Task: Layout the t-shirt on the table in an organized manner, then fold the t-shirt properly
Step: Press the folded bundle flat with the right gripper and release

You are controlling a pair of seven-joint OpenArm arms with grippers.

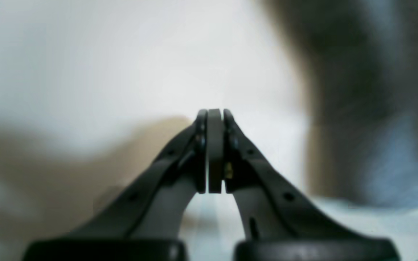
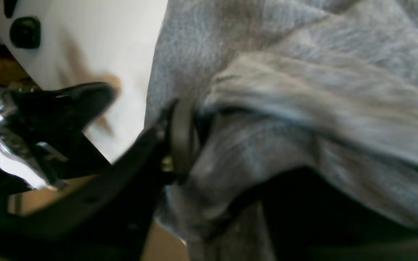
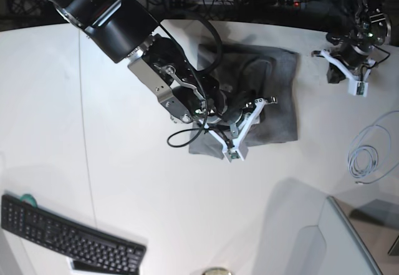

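Observation:
The grey t-shirt [image 3: 268,82] lies in a rough folded rectangle on the white table [image 3: 124,181], right of centre in the base view. My right gripper [image 3: 252,114] is low over the shirt's front left part. In the right wrist view the right gripper [image 2: 223,152] has its jaws apart, open, with bunched shirt fabric [image 2: 303,94] lying between and over them; one finger pad [image 2: 181,141] shows, the other is hidden under cloth. My left gripper [image 3: 345,63] hangs at the back right, away from the shirt. The left wrist view shows the left gripper [image 1: 215,114] shut on nothing.
A black keyboard [image 3: 68,237] lies at the front left. A coiled white cable [image 3: 368,156] lies at the right edge, with a grey translucent object [image 3: 336,237] in the front right corner. Cables and a power strip [image 3: 249,0] run behind the table.

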